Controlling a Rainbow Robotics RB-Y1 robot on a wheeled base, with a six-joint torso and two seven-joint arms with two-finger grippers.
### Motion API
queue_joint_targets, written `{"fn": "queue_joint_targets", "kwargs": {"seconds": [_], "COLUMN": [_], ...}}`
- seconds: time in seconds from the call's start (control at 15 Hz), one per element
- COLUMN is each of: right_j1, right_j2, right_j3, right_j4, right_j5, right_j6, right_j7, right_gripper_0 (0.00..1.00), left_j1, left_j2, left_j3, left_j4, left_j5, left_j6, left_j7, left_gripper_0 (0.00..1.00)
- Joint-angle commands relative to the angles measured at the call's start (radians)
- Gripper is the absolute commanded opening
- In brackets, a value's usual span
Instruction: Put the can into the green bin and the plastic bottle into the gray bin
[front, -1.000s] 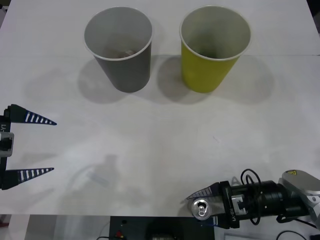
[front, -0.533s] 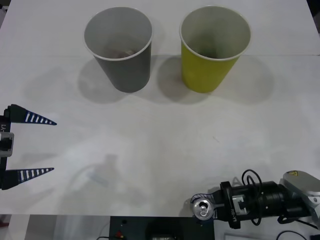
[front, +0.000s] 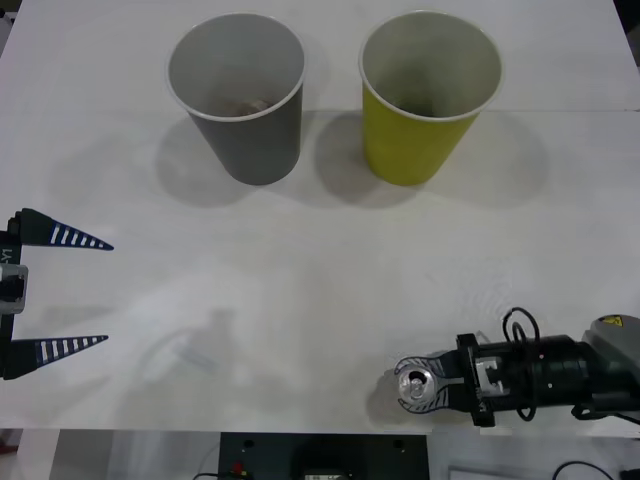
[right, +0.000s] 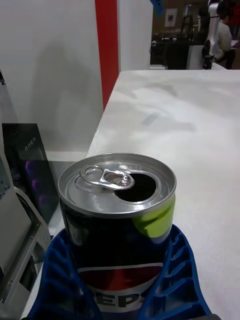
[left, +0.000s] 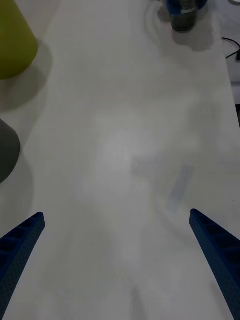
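The can (front: 417, 386) sits in the lower right of the front frame, near the table's (front: 320, 280) bottom edge, upright with its pull-tab top facing the camera. Your right gripper (front: 425, 388) has its blue ribbed fingers (right: 175, 280) wrapped against both sides of the can's body, low down by the label. Your left gripper (front: 70, 290) waits at the left edge with its fingers spread wide and nothing between them.

The green bin (front: 428, 95) stands at the upper right, the gray bin (front: 240, 95) just beside it at the upper left; something pale lies in the gray bin's bottom, too small to identify.

For this step, keep lifting now that the can's base is clear of the table, and keep it upright since the top is open. Carry it high enough to pass over the green bin's rim, centre it above the white opening, then release. Stay away from the gray bin alongside.
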Motion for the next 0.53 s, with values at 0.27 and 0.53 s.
{"fn": "queue_joint_targets", "kwargs": {"seconds": [0.27,0.53], "right_j1": [0.128,0.214], "right_j2": [-0.096,-0.145], "right_j3": [-0.207,-0.27], "right_j4": [-0.403,-0.694], "right_j5": [0.303,0.515], "right_j6": [0.195,0.359], "right_j7": [-0.464,-0.91], "right_gripper_0": [0.0,0.0], "left_j1": [0.0,0.0], "left_j2": [0.0,0.0], "left_j3": [0.0,0.0], "left_j4": [0.0,0.0], "left_j5": [0.0,0.0], "left_j6": [0.0,0.0], "left_j7": [0.0,0.0], "left_gripper_0": [1.0,1.0]}}
